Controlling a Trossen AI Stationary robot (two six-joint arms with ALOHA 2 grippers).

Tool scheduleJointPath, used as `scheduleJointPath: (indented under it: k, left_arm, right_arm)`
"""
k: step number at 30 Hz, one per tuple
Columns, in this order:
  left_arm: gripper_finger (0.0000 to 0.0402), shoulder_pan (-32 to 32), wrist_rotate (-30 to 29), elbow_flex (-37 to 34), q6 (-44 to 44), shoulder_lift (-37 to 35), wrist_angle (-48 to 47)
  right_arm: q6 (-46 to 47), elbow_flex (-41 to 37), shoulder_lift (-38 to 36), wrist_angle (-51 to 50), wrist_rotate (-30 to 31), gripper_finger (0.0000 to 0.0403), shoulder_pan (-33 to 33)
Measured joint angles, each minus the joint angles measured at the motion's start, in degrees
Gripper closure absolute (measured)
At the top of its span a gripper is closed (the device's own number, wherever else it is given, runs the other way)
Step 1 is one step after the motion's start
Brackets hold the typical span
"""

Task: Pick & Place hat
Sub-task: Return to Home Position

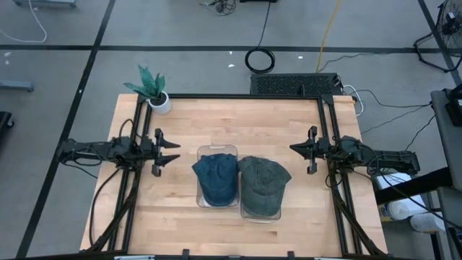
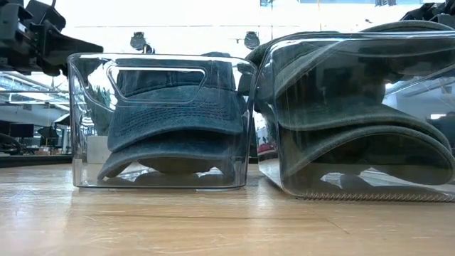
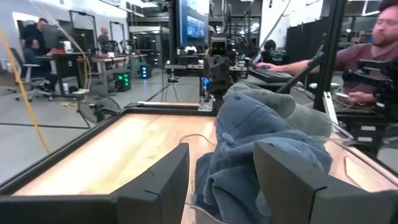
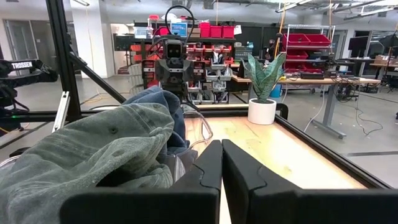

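Observation:
A blue denim cap (image 1: 216, 178) lies in a clear plastic bin (image 1: 217, 151) at the table's middle; it also shows in the low view (image 2: 174, 121) and the left wrist view (image 3: 249, 143). A grey-green cap (image 1: 263, 185) lies in a second clear bin (image 1: 260, 215) right beside it; it also shows in the low view (image 2: 355, 107) and the right wrist view (image 4: 93, 149). My left gripper (image 1: 173, 152) hangs open and empty left of the bins. My right gripper (image 1: 294, 149) is shut and empty right of them.
A potted plant (image 1: 153, 89) stands at the table's far left corner. Black frame rails run along the table's left and right edges. Bare wood lies around both bins. People sit at desks in the room beyond the table.

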Motion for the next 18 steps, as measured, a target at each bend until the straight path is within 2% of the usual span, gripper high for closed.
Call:
scheduleJointPath:
  k: [8,18]
  left_arm:
    - [0.0215,0.42,0.84,0.13,-0.26,0.00,-1.05]
    - [0.0215,0.40,0.74,0.05,3.39,0.02,-0.25]
  right_arm:
    - [0.00,0.00,0.00,-0.02,0.01,0.0403,0.01]
    - [0.00,0.00,0.00,-0.02,0.00,0.0403,0.02]
